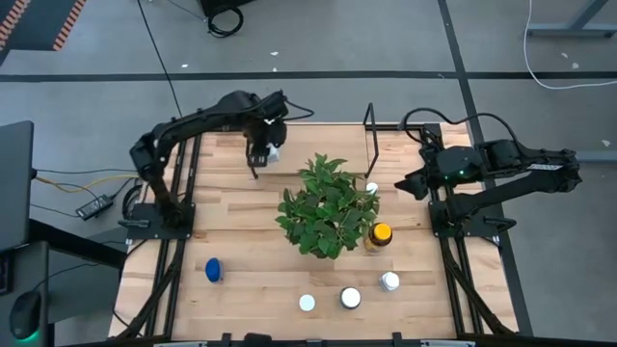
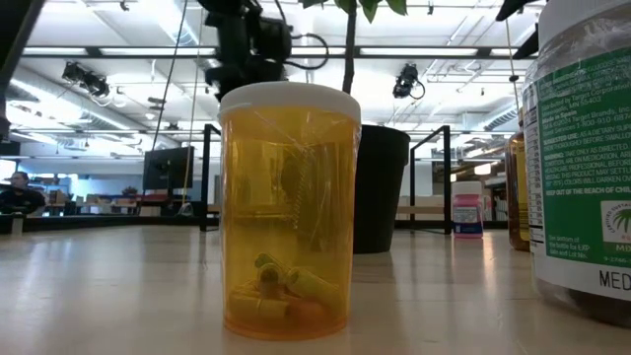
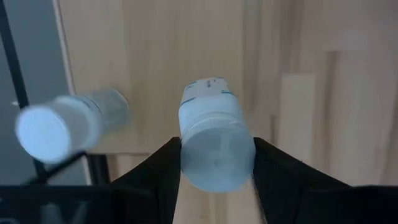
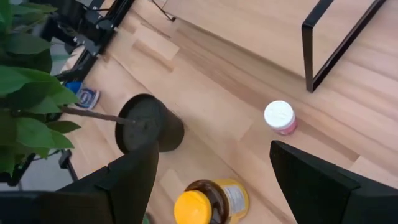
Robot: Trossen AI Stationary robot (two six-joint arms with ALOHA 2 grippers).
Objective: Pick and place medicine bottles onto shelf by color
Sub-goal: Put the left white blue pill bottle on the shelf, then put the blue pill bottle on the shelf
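My left gripper (image 1: 262,146) is over the table's far left part, shut on a white bottle (image 3: 214,134), which also shows in the high view (image 1: 274,152). A second white bottle (image 3: 65,124) is close beside it, near a thin black bar (image 3: 12,62). My right gripper (image 4: 211,168) hangs open and empty over the table's right part (image 1: 410,183), above a white-capped pink bottle (image 4: 278,117) and an amber bottle with a yellow cap (image 4: 208,202). The wooden shelf with black wire legs (image 1: 369,140) stands at the far edge, behind the plant (image 1: 328,204). My left gripper pinches the white bottle's round sides (image 3: 186,149) between its two fingers (image 3: 155,174), near the bottle's wider end. The bottle's length runs along the fingers, its labelled end (image 3: 205,90) pointing away from the wrist toward the table. I cannot tell whether it rests on anything.
A blue bottle (image 1: 213,270) lies near the front left. White-capped bottles (image 1: 307,303) (image 1: 350,298) (image 1: 389,281) stand along the front edge. The black plant pot (image 4: 149,127) stands mid-table. An amber bottle with a white cap (image 2: 289,207) fills the low view.
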